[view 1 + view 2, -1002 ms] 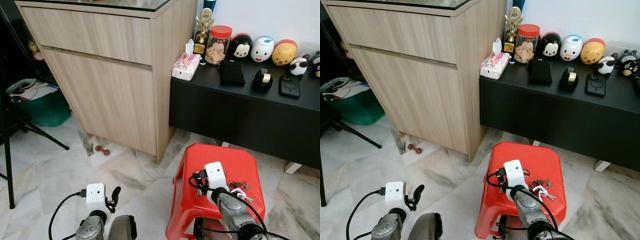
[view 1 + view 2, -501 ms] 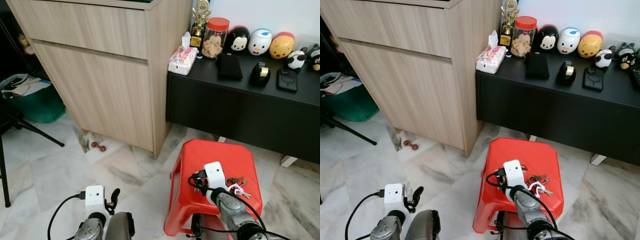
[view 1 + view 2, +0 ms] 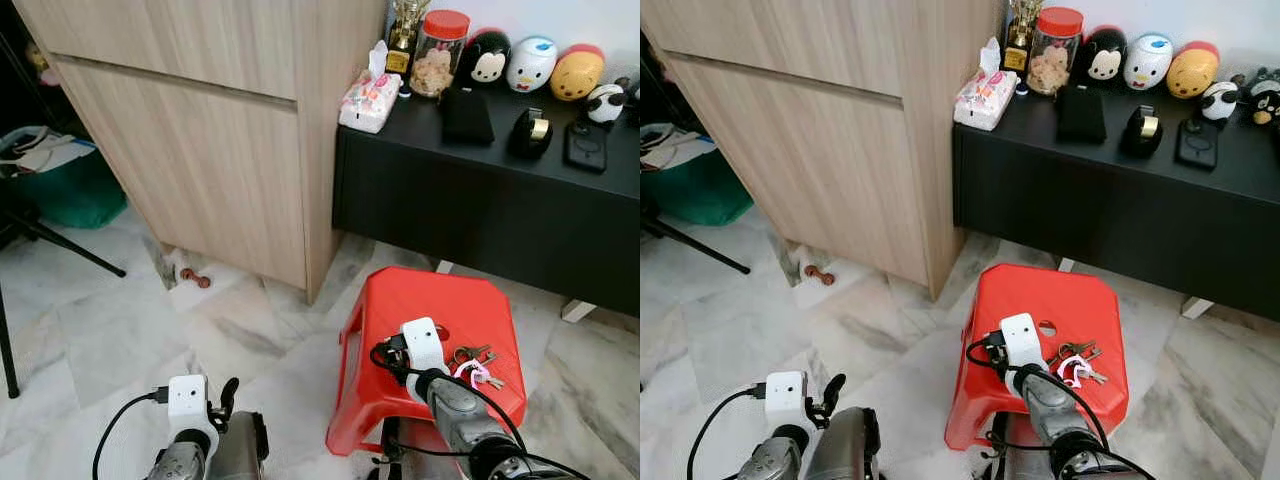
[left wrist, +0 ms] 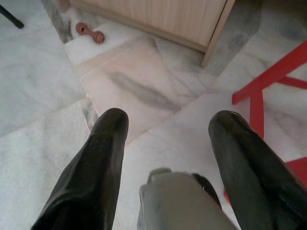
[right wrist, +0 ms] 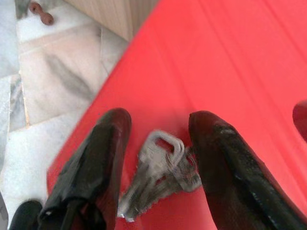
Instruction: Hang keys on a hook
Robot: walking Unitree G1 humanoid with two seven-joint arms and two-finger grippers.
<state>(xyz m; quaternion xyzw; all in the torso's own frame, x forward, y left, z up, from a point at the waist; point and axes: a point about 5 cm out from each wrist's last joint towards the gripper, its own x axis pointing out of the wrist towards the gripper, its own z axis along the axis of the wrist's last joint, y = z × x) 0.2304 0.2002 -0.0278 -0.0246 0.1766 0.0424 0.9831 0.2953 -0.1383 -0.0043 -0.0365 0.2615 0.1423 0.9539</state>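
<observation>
Two black fingers [image 5: 96, 167] of the right gripper [image 5: 158, 158] stand parted on either side of the keys [image 5: 160, 172], which lie flat on the red stool [image 3: 440, 310]; whether the fingers touch the metal is hard to tell. The bunch's far end is in plain view in the wrist picture, its long axis running along the fingers, toothed blades toward the camera. Low over the marble floor [image 4: 158, 91], the left gripper [image 4: 168, 129] hangs spread wide and holds nothing
</observation>
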